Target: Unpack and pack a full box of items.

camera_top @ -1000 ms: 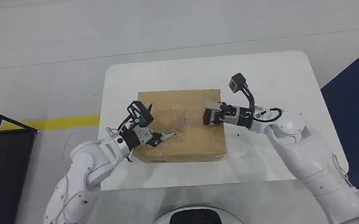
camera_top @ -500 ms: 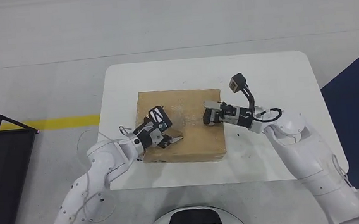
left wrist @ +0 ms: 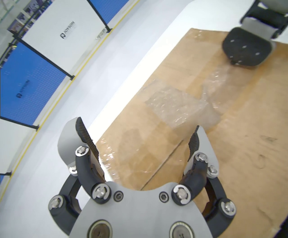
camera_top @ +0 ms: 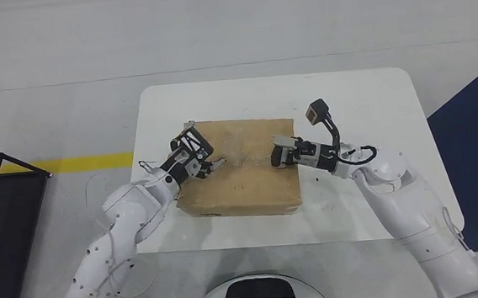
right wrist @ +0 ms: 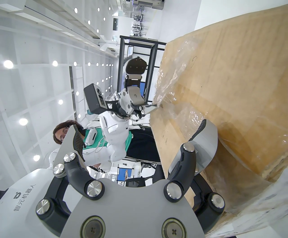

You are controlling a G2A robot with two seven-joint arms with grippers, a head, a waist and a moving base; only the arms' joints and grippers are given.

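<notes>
Flanking taped cardboard box (camera_top: pixel 242 184), left tool (left wrist: pixel 137 126), right tool (right wrist: pixel 138 125), both spread

Left gripper (left wrist: pixel 138 133) spread wide, angled inward; right gripper (right wrist: pixel 139 129) also parted — seemingly level, facing it.

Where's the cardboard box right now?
Top view: the cardboard box sits on the white table, left gripper over its left part, right gripper at its right edge.
</notes>
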